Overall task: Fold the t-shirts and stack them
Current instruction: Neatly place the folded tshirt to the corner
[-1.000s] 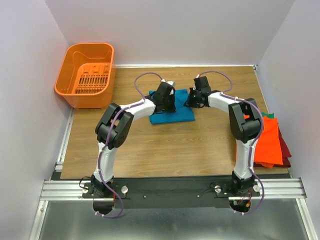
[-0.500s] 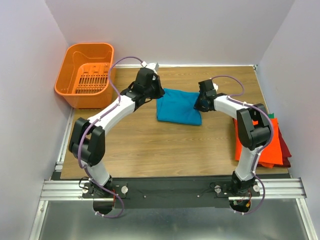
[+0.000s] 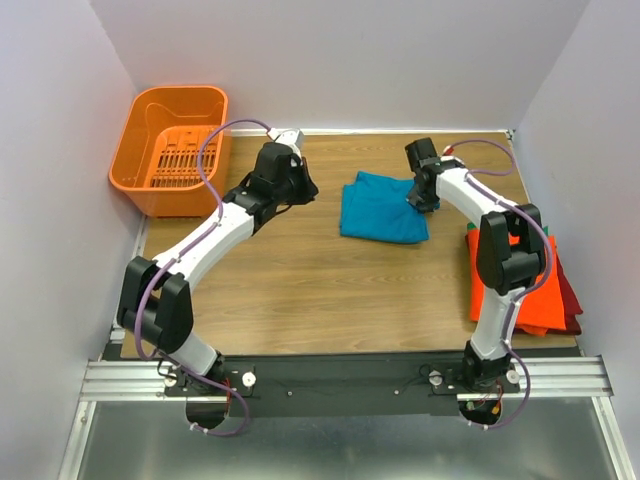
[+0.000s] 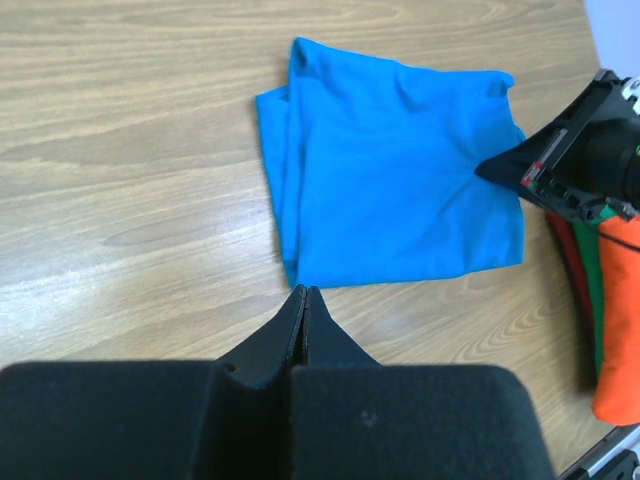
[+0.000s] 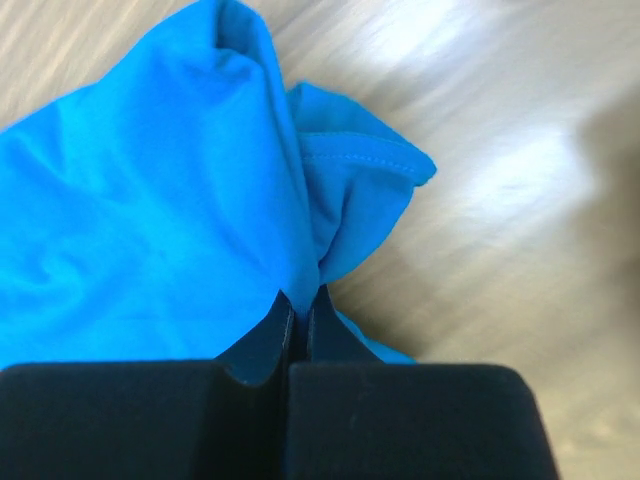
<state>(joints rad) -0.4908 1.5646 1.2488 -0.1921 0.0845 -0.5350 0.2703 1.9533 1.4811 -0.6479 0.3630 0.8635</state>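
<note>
Pinching the right edge of the folded teal-blue t-shirt, the right fingers are clenched on its cloth. That shirt lies on the counter toward the far side, near the pile of other t-shirts at the right edge. The left fingers, clenched empty, hover left of it.

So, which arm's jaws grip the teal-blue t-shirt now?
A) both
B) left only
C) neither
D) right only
D: the right jaws are shut on an edge of the teal-blue t-shirt, while the left jaws are shut on nothing, apart from the cloth.
</note>
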